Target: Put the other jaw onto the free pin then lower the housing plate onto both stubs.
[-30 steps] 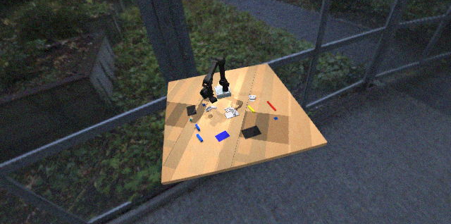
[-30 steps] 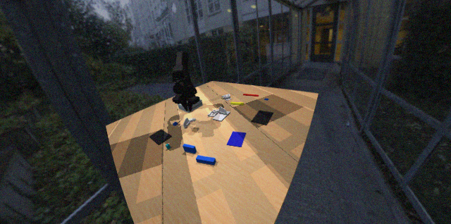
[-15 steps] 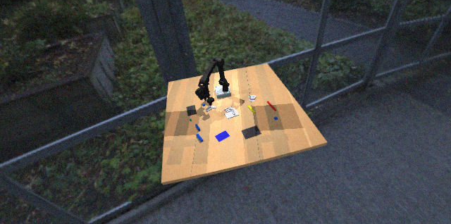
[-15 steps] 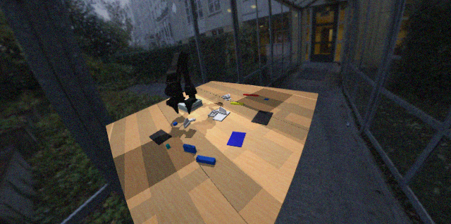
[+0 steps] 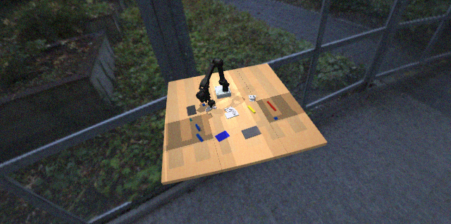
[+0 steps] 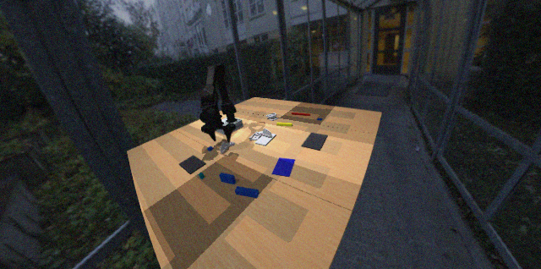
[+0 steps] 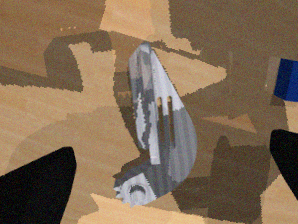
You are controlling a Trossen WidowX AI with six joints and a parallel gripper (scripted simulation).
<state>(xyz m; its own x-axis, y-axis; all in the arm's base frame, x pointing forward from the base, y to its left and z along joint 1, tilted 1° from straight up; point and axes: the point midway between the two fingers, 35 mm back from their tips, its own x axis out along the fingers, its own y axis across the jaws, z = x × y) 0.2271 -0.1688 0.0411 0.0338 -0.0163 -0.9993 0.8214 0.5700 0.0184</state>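
The loose grey jaw (image 5: 210,109) (image 6: 226,147) (image 7: 184,137) lies on the table, its toothed, holed end at the lower left in the wrist view. My gripper (image 5: 209,106) (image 6: 221,140) (image 7: 173,149) is wide open above it, one finger on each side, with nothing held. The white base plate (image 5: 236,114) (image 6: 261,142) with a jaw on it lies apart from the gripper; its pins and teeth are too small to tell. A small white part (image 5: 252,98) (image 6: 271,116), possibly the housing plate, lies separately beyond the base.
A small blue block (image 5: 204,105) (image 6: 210,148) lies beside the gripper. Two dark squares (image 5: 191,110) (image 5: 251,132), a blue square (image 5: 222,136), two blue blocks (image 6: 227,178) (image 6: 247,192), a teal piece (image 6: 201,175), a yellow bar (image 5: 251,109) and a red bar (image 5: 271,106) lie around.
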